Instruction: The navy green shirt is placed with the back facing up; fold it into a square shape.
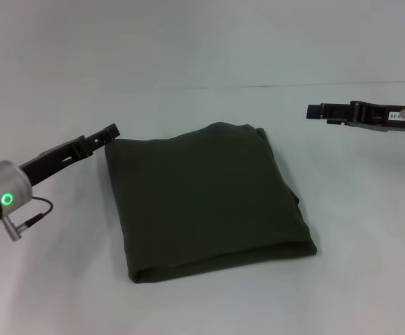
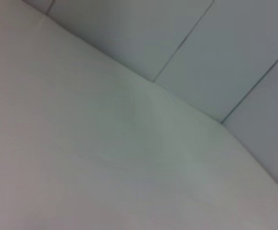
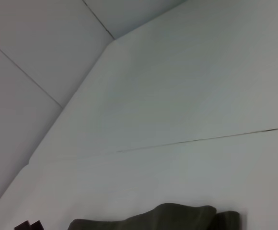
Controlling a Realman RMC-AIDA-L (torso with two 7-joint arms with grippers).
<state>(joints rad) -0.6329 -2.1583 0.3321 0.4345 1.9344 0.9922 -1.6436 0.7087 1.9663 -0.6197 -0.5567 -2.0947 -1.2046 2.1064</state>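
A: Where is the navy green shirt (image 1: 209, 199) right now?

B: It lies flat on the white desk (image 1: 356, 279), roughly midway between the left and right edges and a little nearer the front edge than the far one. It is folded into a compact, roughly square pad, plain olive side up, with stacked layers showing along its right and front edges. No lettering shows.

A: And the left hand (image 1: 112, 130)?

B: It reaches in from the desk's left edge, and its dark tip sits just beside the shirt's far-left corner. I cannot tell whether it touches the cloth. Whether the fingers are together or apart at the tip I cannot tell. A green light glows on the silver wrist section (image 1: 5, 199) behind it.

A: The right hand (image 1: 315, 111)?

B: It comes in from the right edge and is held level, well apart from the shirt and off toward the far-right part of the desk. It holds nothing. I cannot tell the state of its fingers either.

A: Do the wrist views add anything?

B: The left wrist view shows only the pale desk surface (image 2: 105, 167) and panelled wall (image 2: 201, 52). The right wrist view shows the desk (image 3: 187, 120), with the shirt (image 3: 177, 218) as a dark folded edge.
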